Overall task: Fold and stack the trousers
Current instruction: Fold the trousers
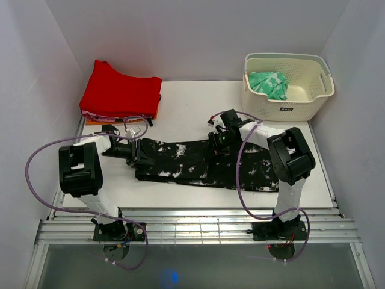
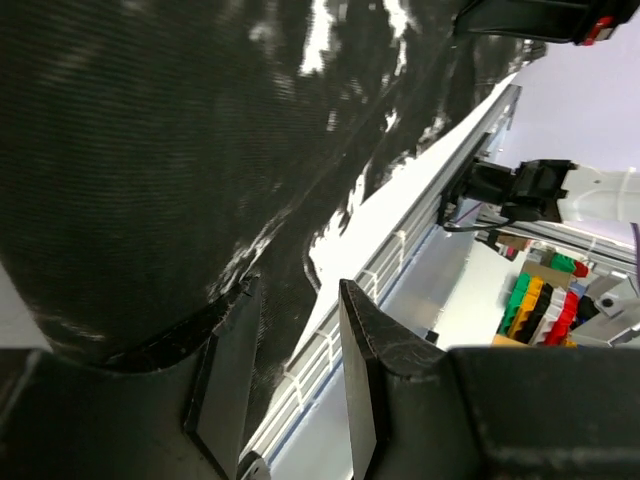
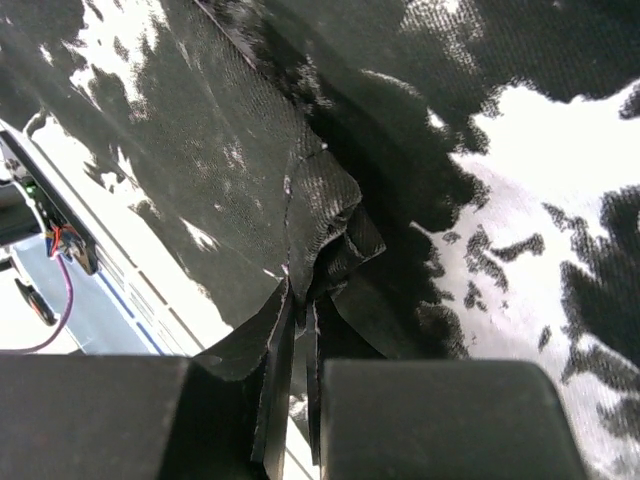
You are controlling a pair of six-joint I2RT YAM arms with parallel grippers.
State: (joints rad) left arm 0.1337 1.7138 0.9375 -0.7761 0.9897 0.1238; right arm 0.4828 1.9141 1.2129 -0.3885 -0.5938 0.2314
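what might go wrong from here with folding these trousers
The right gripper pinches only a small bunched edge of the trousers; it could slip free on lifting. The left gripper is only partly open, with cloth seemingly against one finger only, so a pull from the right alone may skew the fold. The right arm's purple cable loops over the cloth and might drag it.

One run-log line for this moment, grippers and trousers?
left gripper: partly open, at trousers end | right gripper: shut on trousers edge | trousers: spread across table, unstacked
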